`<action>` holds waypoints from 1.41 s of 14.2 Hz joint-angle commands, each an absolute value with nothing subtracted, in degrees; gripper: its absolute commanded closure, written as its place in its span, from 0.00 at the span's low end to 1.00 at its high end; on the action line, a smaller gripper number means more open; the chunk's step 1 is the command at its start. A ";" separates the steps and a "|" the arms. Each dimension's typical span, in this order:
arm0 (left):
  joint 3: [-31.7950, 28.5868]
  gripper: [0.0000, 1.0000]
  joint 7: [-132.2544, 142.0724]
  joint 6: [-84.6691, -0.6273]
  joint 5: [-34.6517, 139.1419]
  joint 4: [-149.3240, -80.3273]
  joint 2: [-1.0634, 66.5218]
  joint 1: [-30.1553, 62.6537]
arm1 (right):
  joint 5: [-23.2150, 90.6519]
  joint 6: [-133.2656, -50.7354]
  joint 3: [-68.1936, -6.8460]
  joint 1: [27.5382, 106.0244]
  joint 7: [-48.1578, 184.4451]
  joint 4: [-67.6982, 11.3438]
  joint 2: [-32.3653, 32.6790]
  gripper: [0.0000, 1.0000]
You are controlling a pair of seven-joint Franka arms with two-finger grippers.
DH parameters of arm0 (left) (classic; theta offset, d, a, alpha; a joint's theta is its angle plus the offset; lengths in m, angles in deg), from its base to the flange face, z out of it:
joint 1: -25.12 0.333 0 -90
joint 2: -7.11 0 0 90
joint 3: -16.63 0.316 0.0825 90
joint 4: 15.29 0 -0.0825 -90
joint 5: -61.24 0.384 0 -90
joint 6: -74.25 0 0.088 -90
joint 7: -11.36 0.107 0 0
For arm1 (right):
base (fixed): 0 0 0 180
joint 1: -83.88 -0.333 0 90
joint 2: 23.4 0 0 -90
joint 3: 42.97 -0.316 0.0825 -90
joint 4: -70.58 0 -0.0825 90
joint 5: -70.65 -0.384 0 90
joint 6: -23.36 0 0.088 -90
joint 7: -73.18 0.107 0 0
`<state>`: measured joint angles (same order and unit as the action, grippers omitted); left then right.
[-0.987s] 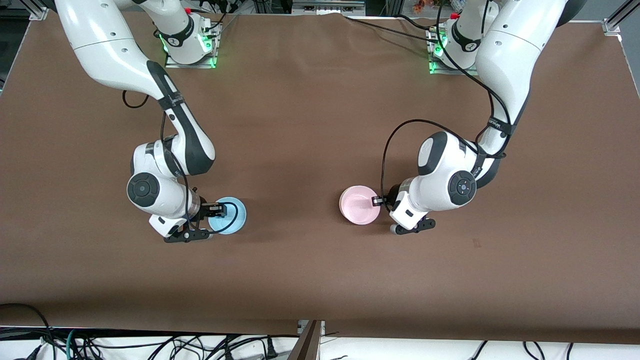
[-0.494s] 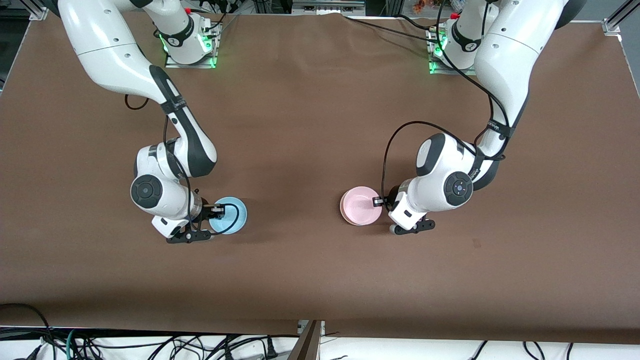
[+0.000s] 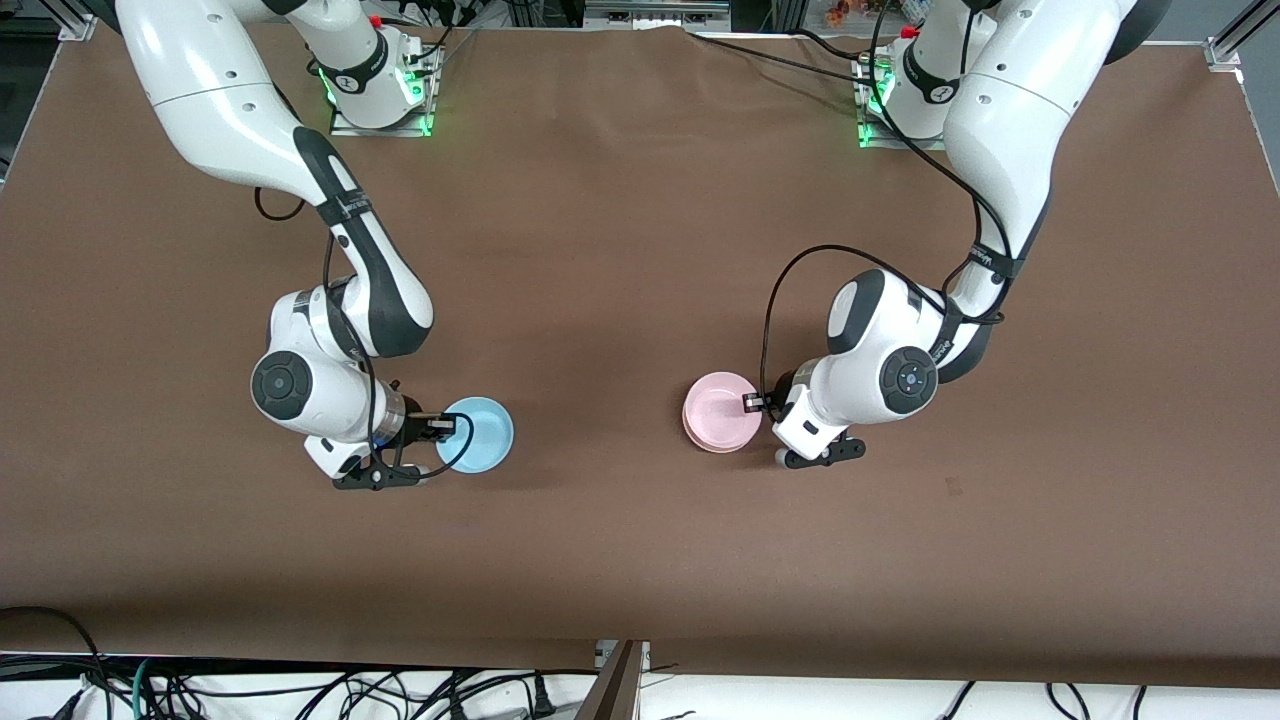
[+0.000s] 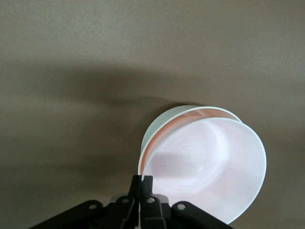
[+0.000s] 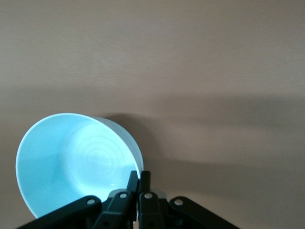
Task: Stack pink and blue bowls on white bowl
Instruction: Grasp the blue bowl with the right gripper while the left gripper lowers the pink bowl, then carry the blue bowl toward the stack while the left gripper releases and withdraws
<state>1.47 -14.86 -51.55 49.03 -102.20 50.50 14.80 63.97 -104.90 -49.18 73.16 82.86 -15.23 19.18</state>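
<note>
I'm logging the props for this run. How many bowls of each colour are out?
pink bowl: 1, rim pinched by the left tool
blue bowl: 1, rim pinched by the right tool
white bowl: 1, nested under the pink one
Total: 3 bowls

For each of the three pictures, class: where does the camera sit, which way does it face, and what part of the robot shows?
Front view: high across the table, facing both arms; shows the left gripper and right gripper.
Left wrist view: on the left arm, looking down at its pinched pink bowl; fingers show.
Right wrist view: on the right arm, looking down at its blue bowl; fingers show.
Shared: each bowl also appears in the front view.
</note>
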 commanded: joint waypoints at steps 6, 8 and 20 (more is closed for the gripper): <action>1.25 0.00 -18.17 -51.00 50.43 -100.10 49.57 14.92 | 62.57 -97.85 -49.56 64.82 104.09 -5.10 19.93 1.00; 1.86 0.00 -17.91 -45.13 50.77 -100.02 46.32 15.71 | 62.57 -97.84 -49.65 62.53 109.71 -3.61 20.02 1.00; 13.28 0.00 4.77 -22.63 61.15 -100.02 20.84 25.48 | 63.18 -105.75 -48.86 46.53 147.07 15.38 34.34 1.00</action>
<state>11.42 2.32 -25.56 59.68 -98.14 26.25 25.30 63.32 -105.45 -49.50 47.94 143.31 10.80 31.75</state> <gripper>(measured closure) 0.000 0.978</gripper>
